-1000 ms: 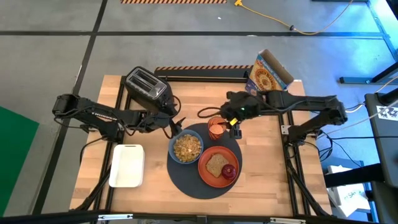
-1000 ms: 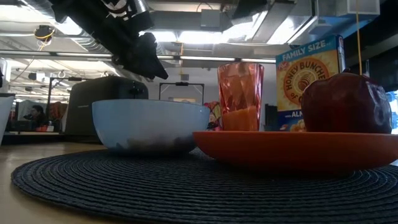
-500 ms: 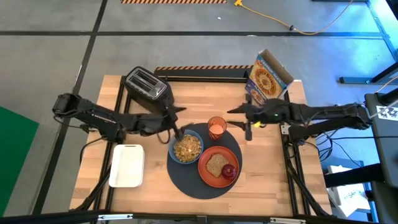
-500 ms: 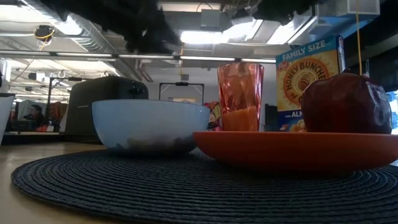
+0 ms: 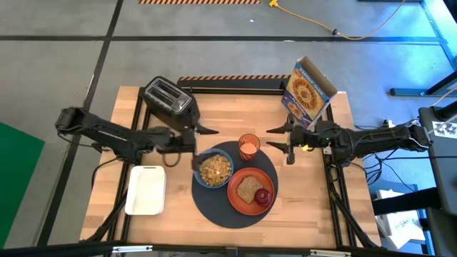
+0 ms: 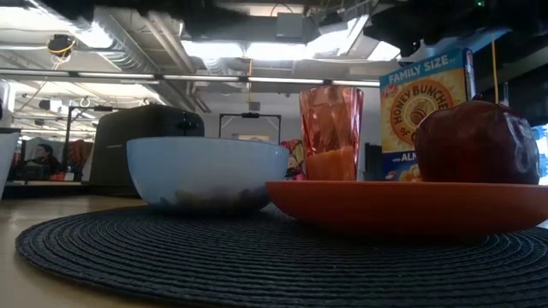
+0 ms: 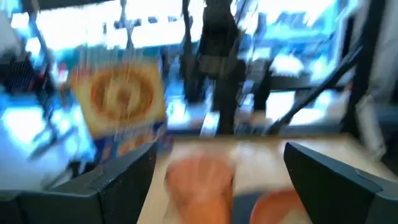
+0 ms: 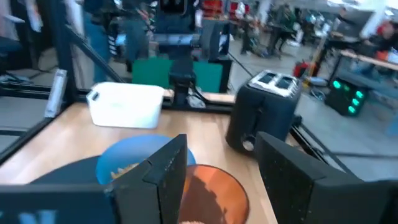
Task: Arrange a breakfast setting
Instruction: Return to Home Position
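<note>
With the cup point(image 5: 248, 146) standing on the mat point(image 5: 227, 215) between the wide-open, empty left gripper point(image 5: 202, 145) and right gripper point(image 5: 280, 143), a careless sideways swing by either could clip and topple it toward the bowl point(image 5: 214, 170).

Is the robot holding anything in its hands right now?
No, nothing is held. The left gripper and the right gripper are both open and empty, on either side of the orange cup.
</note>
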